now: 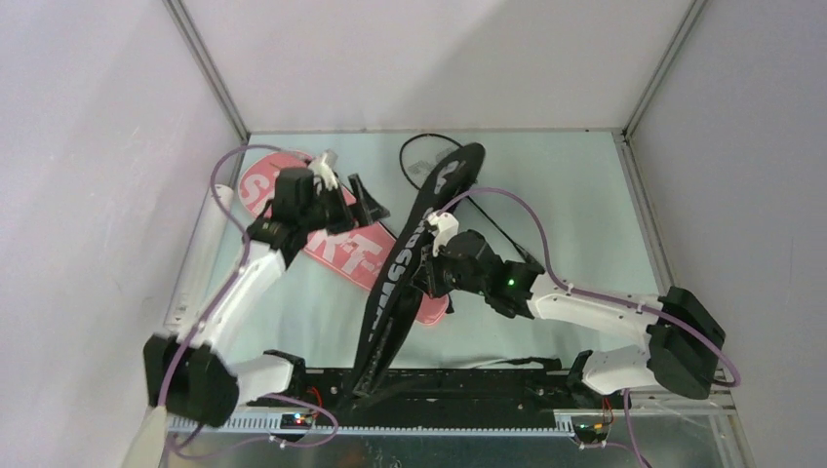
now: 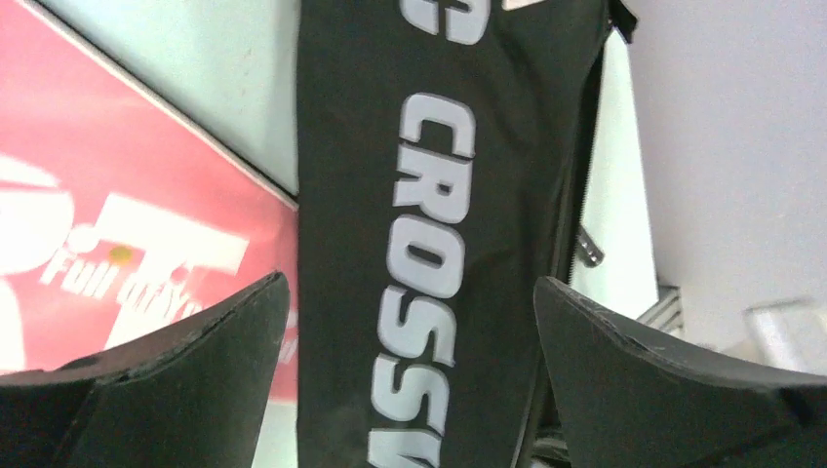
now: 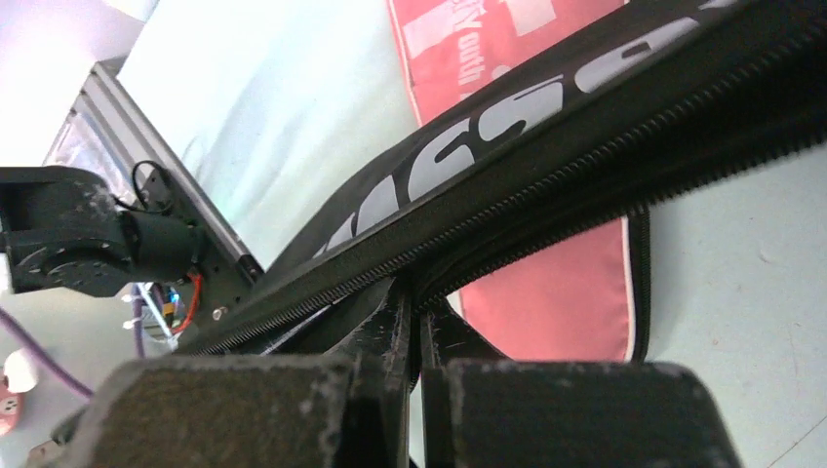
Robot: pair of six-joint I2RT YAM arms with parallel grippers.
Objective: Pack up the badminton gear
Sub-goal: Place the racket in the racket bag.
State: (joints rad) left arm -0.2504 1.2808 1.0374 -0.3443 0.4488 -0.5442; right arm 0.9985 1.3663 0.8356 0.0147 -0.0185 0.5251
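Top external view: the black bag (image 1: 383, 307) starts at the near rail between the arm bases and runs its long axis away and slightly right, its far end pointing toward the back wall. It stands up on one long edge instead of lying flat, with the white lettering facing left. It crosses over the near right end of the pink bag (image 1: 341, 249), which lies flat on the table (image 1: 575, 214), its long axis running from near right to far left. The right gripper (image 3: 410, 292) sits midway along the black bag, jaws pressed fully together on its zipped edge, at the point where the two rows of zip teeth meet. Farther back, the left gripper (image 2: 410, 283) hangs above the pink bag just left of the black one, jaws spread wide and gripping nothing, the black bag's lettering framed between its fingers. The tube (image 1: 200, 253) lies along the left wall, near to far.
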